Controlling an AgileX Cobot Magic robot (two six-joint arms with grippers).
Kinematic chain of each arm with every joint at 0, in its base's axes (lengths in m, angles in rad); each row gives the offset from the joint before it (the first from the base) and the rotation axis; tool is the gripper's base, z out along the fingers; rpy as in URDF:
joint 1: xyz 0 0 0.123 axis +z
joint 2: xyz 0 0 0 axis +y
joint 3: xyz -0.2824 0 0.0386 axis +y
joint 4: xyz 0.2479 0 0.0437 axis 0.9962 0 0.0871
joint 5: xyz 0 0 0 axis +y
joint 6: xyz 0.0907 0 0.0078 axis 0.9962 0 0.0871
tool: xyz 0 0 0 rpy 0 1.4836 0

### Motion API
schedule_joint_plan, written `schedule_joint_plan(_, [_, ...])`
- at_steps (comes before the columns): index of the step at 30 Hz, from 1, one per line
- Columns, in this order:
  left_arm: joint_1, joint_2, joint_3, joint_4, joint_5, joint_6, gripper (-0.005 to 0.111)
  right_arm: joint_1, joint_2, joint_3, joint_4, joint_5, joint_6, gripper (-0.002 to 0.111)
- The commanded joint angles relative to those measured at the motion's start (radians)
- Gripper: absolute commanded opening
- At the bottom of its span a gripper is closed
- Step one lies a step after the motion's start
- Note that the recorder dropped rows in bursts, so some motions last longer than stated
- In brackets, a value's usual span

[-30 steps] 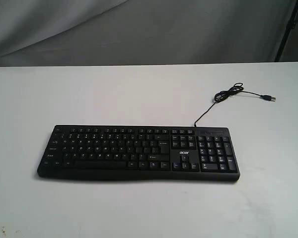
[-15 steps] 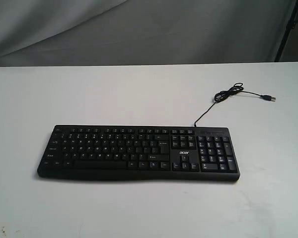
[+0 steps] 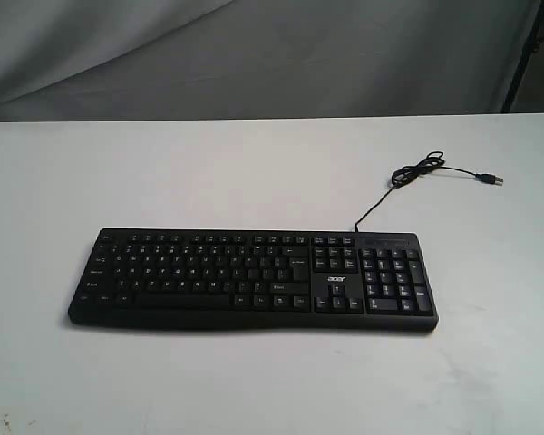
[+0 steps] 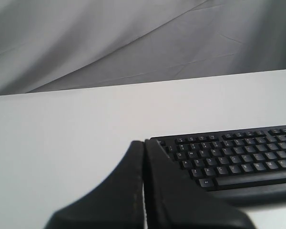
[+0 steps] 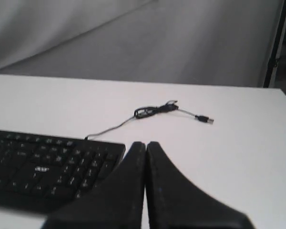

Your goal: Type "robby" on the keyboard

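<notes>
The wide black keyboard (image 3: 254, 279) with white legends and an acer logo lies flat on the white table, number pad to the right. Its thin black cable (image 3: 417, 172) coils behind it and ends in a USB plug (image 3: 495, 180). Neither arm shows in the exterior view. In the left wrist view my left gripper (image 4: 144, 143) is shut with nothing in it, near the keyboard's (image 4: 233, 160) left end and short of the keys. In the right wrist view my right gripper (image 5: 146, 144) is shut and empty, beside the keyboard's (image 5: 43, 167) number-pad end.
A white table (image 3: 254, 172) carries everything, with a grey cloth backdrop (image 3: 254, 54) behind it. A dark stand leg (image 3: 526, 50) rises at the far right corner. The loose cable (image 5: 155, 110) and plug lie on the table behind the right gripper's side.
</notes>
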Motion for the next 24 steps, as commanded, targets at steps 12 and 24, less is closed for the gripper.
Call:
schedule_joint_plan(12, [-0.006,-0.003,0.004,0.005,-0.005,-0.003,0.0,-0.001,-0.005,0.004,-0.015,-0.434,0.002,0.0])
schedule_joint_plan(24, [-0.006,-0.003,0.004,0.005,-0.005,-0.003,0.0,-0.001,-0.005,0.004,0.184,-0.725,0.218,0.0])
